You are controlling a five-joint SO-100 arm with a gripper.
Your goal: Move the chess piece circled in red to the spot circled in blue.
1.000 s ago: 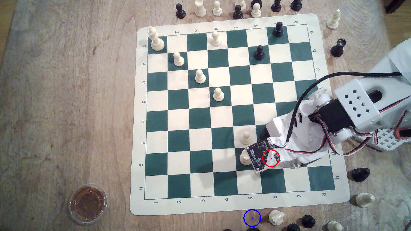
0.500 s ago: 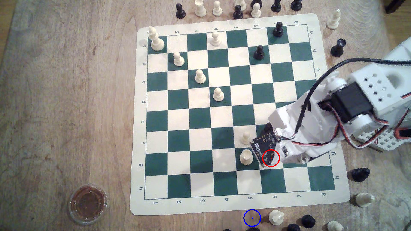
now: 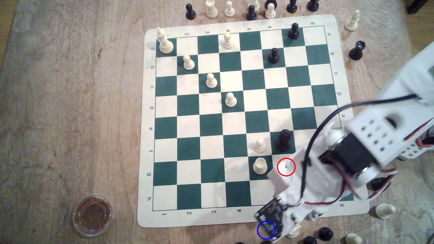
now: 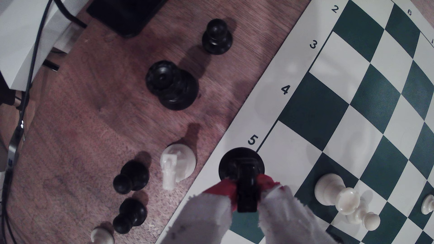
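Observation:
My gripper is shut on the chess piece, a glossy black piece with a round base, clamped between two red-tipped, white-padded fingers. In the wrist view the piece hangs over the mat's pale border beside the number 5, close to the bare wood. In the exterior view the gripper reaches over the board's near edge, and its black circuit board covers most of the spot, the blue ring on the wood. The piece is hidden under the gripper there. The red ring holds pale square and arm housing.
Beside the spot lie a white knight and black pawns; a large black piece stands further along. On the board nearby are a white rook, a white pawn and a black piece. A brown-filled cup sits near left.
The arm has swung from the red-ringed square toward the board's near edge, over the blue ring, with the gripper. The black piece behind that square is now uncovered.

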